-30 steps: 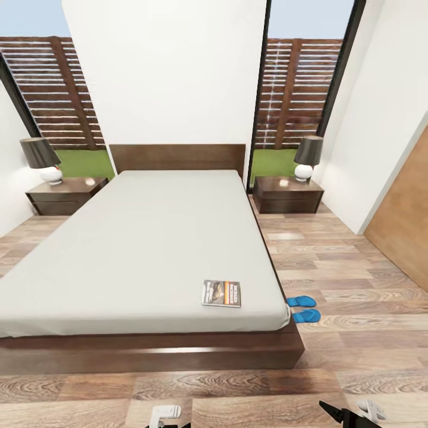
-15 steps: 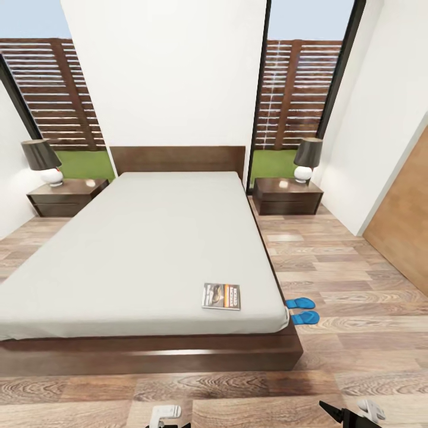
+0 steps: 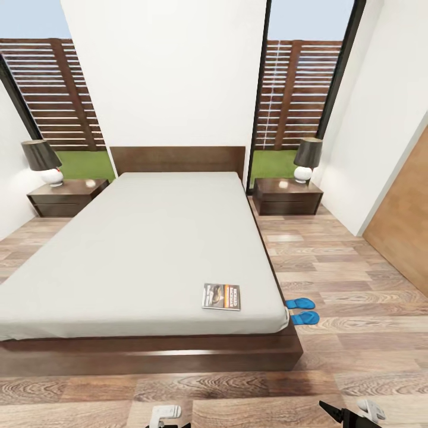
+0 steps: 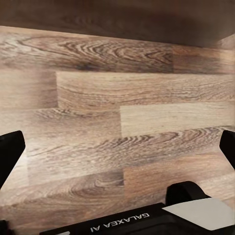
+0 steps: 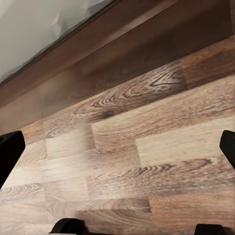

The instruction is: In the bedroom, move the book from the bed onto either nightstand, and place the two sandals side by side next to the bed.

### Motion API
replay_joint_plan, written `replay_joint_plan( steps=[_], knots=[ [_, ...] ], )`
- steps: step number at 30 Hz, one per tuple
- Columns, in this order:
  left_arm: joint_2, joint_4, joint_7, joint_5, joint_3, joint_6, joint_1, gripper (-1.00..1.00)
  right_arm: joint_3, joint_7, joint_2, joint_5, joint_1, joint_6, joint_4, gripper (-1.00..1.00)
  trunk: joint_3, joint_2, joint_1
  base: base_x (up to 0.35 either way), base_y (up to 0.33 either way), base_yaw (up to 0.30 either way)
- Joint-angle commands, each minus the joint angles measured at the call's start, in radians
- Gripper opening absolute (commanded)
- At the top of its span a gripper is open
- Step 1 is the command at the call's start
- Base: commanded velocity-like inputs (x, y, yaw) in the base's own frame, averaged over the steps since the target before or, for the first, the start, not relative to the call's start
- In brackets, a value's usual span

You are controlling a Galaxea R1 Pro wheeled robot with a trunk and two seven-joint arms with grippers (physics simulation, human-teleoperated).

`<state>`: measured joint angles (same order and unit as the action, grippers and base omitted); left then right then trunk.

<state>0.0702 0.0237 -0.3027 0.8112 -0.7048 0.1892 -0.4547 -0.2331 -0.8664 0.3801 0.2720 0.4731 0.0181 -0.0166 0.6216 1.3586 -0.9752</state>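
The book (image 3: 222, 296) is seen lying flat on the light-grey mattress of the bed (image 3: 142, 249), close to the foot-end corner on the robot's right side, well ahead of both grippers and touched by neither. The two sandals (image 3: 302, 310) are found on the wood-plank floor (image 3: 356, 279) just beside that same corner of the bed, set side by side and near each other, ahead of and above the right gripper (image 3: 351, 411) in the head view. A nightstand (image 3: 288, 195) is placed at each side of the headboard, the other nightstand (image 3: 65, 196) on the left, each bearing a lamp (image 3: 307, 158), far beyond the jaws. The left gripper (image 3: 165, 414) is held low over bare floor before the bed's foot; in the left wrist view its fingers (image 4: 10, 152) are spread wide, nothing between them. In the right wrist view the right fingers (image 5: 11, 149) are likewise parted and empty, with planks and the bed's edge ahead of them.
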Motion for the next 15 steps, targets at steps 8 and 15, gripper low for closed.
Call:
replay_joint_plan(
  steps=[8,15],
  knots=[
    [0.001,-0.002,-0.004,0.009,-0.008,0.004,-0.001,1.0,-0.002,-0.003,0.0,0.001,0.001,0.002,-0.002,1.0,0.001,0.0,0.0,0.157,0.0,0.0],
    [0.002,-0.002,-0.004,0.009,-0.008,0.004,-0.001,1.0,-0.002,-0.003,0.0,0.001,0.001,0.002,-0.002,1.0,0.001,0.0,0.0,0.203,0.0,0.0]
  ],
)
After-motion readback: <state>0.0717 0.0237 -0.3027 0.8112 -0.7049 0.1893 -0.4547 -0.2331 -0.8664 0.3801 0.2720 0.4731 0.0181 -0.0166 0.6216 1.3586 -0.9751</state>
